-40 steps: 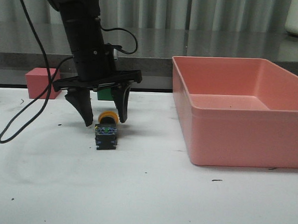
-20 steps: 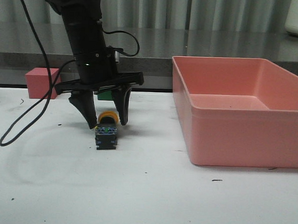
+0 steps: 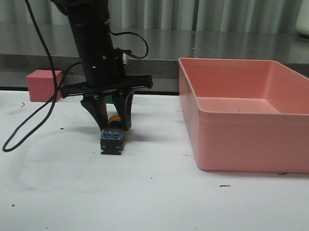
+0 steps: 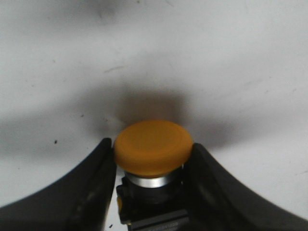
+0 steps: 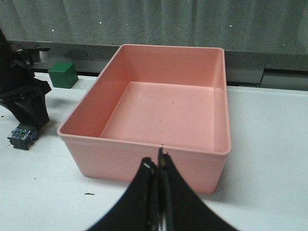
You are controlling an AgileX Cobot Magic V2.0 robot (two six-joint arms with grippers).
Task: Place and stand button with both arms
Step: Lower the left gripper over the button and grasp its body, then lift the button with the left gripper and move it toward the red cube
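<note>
So the small push-button with the yellow mushroom cap, black body and bluish-grey block base [image 3: 112, 138] is lying on its side on the white table [image 3: 150, 203], long axis running front to back: base end toward the camera, cap end pointing away toward the back wall. That axis is what matters, because the black two-pronged left gripper [image 3: 112, 124] is coming straight down over the far end, its prongs straddling the cap side to side, so it's squeezing across the axis, not along it. In the left wrist view the yellow cap [image 4: 153, 147] sits right between the two fingers [image 4: 96, 187], both touching its rim by the look of it (so I'd call it pinched on the cap, or as good as). The left arm is clearly the nearer one; the right gripper [image 5: 158, 166] hangs well apart, on the other side of the big pink plastic bin [image 5: 159, 110], prongs pressed together and holding nothing. Standing it up looks like a tip about the base end.
</note>
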